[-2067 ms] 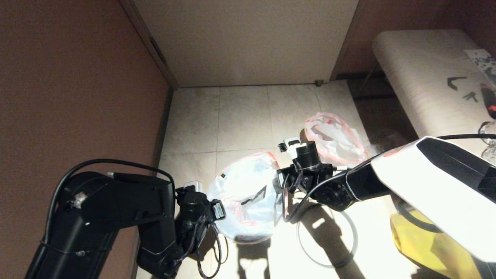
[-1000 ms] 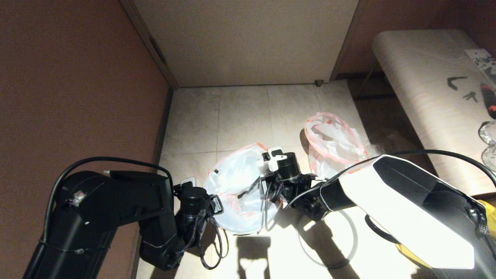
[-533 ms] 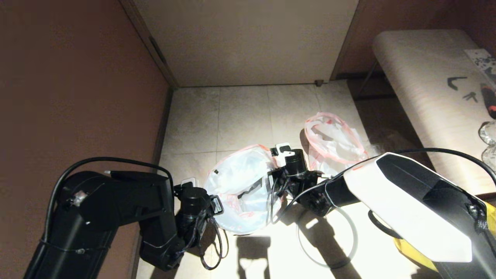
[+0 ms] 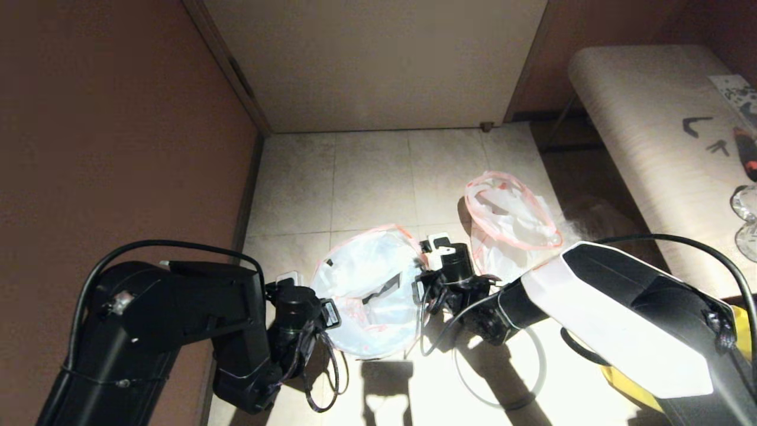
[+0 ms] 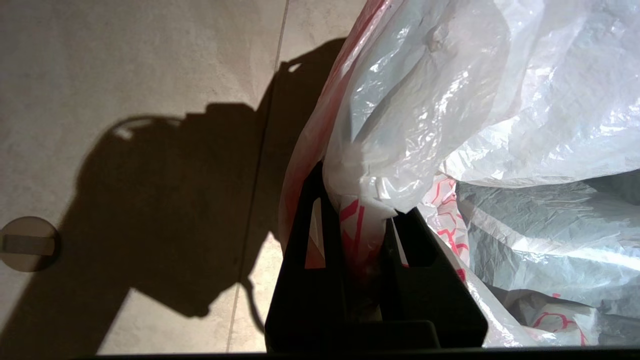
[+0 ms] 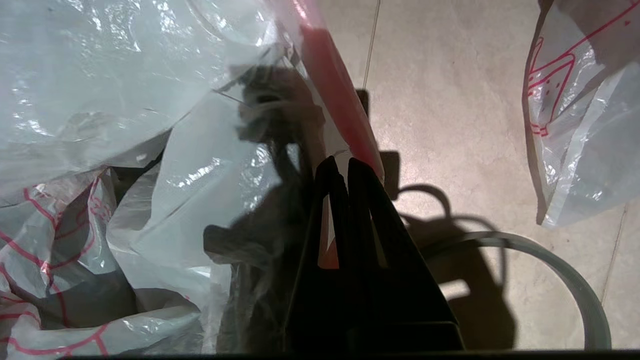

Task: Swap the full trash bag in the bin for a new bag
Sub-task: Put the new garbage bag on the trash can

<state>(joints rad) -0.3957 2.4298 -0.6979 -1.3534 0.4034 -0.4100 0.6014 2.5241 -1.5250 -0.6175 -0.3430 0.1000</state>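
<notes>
On the tiled floor in the head view, I have the new bag point(image 4: 369, 290) stretched open between my 2 arms: the left gripper point(image 4: 307, 296) sits at its left edge, the right gripper point(image 4: 434, 260) at its right edge, so the mouth's long axis runs roughly from one gripper to the other. The full trash bag point(image 4: 511, 222) stands just beyond the right gripper, well clear of the open mouth. A thin grey hoop point(image 4: 500, 370) lies flat on the floor on the near side of the right arm; I judge it the bin's rim ring, and the right arm is the nearer to it. I cannot make out the bin body itself under the plastic.

From the left wrist view, the left gripper point(image 5: 367, 225) is clenched on a bunched fold of the new bag's point(image 5: 450, 100) hem, red print pinched between the fingers point(image 5: 310, 240).

From the right wrist view, the right gripper point(image 6: 340, 170) is squeezed tight on the red-orange hem point(image 6: 335, 100) of the new bag. The hoop point(image 6: 565, 275) curves across the floor beside it, and the full trash bag point(image 6: 580, 125) hangs at the frame's far edge.
</notes>
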